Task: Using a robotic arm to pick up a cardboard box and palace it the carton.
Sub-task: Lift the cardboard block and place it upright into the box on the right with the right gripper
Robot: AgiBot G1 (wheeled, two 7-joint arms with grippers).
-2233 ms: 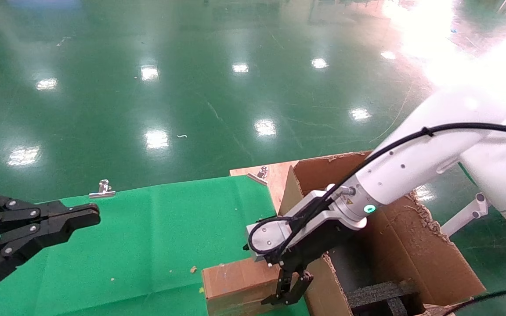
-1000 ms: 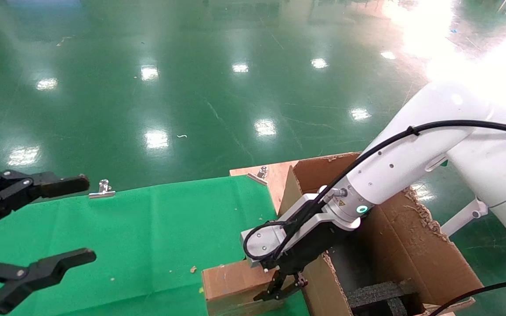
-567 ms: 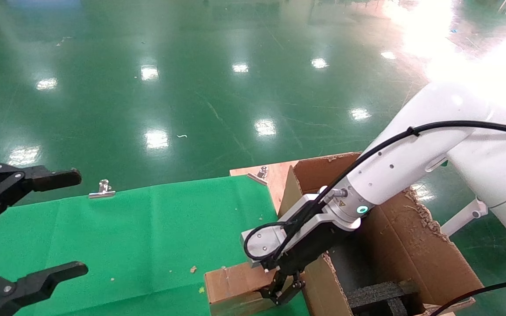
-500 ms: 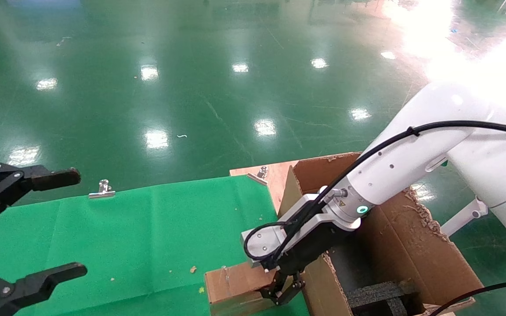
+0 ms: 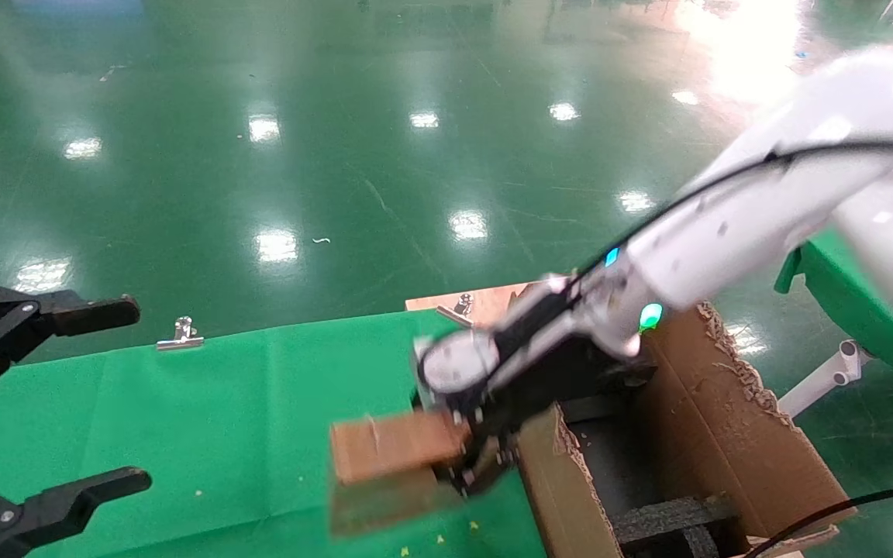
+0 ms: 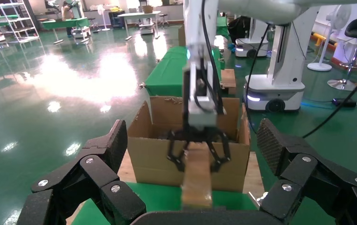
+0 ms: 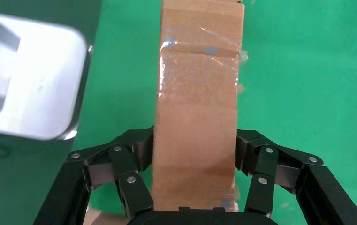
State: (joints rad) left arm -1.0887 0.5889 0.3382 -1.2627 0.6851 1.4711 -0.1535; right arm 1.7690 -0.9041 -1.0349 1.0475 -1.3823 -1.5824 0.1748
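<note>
My right gripper point(image 5: 471, 457), on the white arm point(image 5: 725, 232), is shut on the flat brown cardboard box point(image 5: 392, 448) and holds it lifted above the green cloth, just left of the carton point(image 5: 725, 418). In the right wrist view the box point(image 7: 197, 108) sits between both black fingers point(image 7: 134, 161), taped face up. The left wrist view shows the box point(image 6: 197, 176) in front of the carton point(image 6: 153, 159). The carton has torn flaps and black foam blocks point(image 5: 671, 519) inside. My left gripper point(image 5: 51, 411) is open and empty at the far left.
The green cloth point(image 5: 245, 418) covers the table. A metal clip point(image 5: 181, 335) holds its far edge and another clip point(image 5: 458, 306) sits near the wooden board point(image 5: 485, 310) behind the carton. Glossy green floor lies beyond.
My right gripper closed on the cardboard box and has lifted it off the cloth, moving up and slightly left. My left gripper opened wide and stayed in place.
</note>
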